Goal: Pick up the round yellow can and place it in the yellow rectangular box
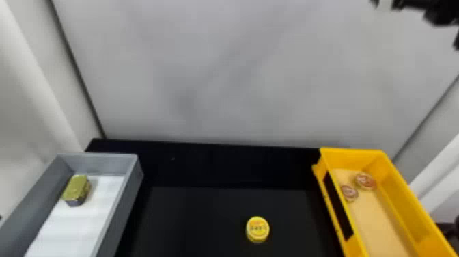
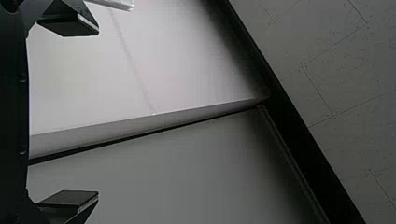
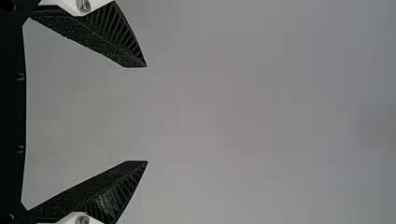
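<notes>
High at the head view's top right corner is part of my right gripper (image 1: 440, 13), far above the round yellow can (image 1: 258, 229). The can rests on the black table, left of the yellow rectangular box (image 1: 406, 201). In the right wrist view my right gripper (image 3: 147, 114) is open, its fingers wide apart with nothing between them and grey wall behind. The left wrist view has my left gripper (image 2: 98, 113) open and holding nothing, before pale wall panels.
Two small round tins (image 1: 364, 181) lie inside the yellow box. On the left stands a grey box (image 1: 131, 184) holding a gold-topped block (image 1: 77, 189). A grey wall (image 1: 222, 75) rises behind the black table (image 1: 191, 218), and something dark shows at the lower right edge.
</notes>
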`<move>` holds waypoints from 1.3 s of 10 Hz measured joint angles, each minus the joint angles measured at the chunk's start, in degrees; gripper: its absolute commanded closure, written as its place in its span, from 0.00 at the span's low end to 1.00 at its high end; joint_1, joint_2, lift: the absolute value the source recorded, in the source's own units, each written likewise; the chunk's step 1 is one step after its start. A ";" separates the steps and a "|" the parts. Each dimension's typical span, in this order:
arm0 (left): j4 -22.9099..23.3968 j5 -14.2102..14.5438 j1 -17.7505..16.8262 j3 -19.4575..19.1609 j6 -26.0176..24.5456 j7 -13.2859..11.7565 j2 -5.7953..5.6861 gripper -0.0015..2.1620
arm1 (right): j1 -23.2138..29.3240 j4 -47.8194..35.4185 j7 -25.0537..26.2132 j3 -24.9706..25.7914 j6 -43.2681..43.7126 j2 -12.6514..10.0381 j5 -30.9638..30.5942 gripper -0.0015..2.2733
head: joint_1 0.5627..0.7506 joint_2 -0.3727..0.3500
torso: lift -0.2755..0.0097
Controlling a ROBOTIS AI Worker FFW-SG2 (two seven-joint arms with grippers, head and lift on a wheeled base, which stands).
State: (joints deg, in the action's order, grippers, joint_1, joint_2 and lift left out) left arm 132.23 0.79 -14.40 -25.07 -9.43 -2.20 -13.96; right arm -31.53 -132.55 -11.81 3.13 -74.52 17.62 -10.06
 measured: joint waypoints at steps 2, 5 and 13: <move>-0.33 0.09 -0.25 0.53 -0.07 -0.07 0.07 0.03 | 2.01 6.33 -7.46 0.44 -3.55 -0.54 0.11 0.00 | 0.61 0.41 | 0.94; -1.07 0.26 -0.83 1.44 0.31 -0.08 0.48 0.03 | 8.84 17.67 -12.68 1.17 1.28 -3.89 0.98 0.00 | 0.61 0.41 | 0.94; -3.19 0.78 -1.76 3.78 1.05 -0.26 0.25 0.03 | 12.84 52.21 -29.99 -11.88 17.21 -7.93 -5.30 0.00 | 0.61 0.41 | 0.94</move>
State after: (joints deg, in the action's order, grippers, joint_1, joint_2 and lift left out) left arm 129.05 1.57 -16.16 -21.29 -8.38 -2.46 -13.71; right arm -18.69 -80.34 -41.80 -8.75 -57.31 9.69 -15.36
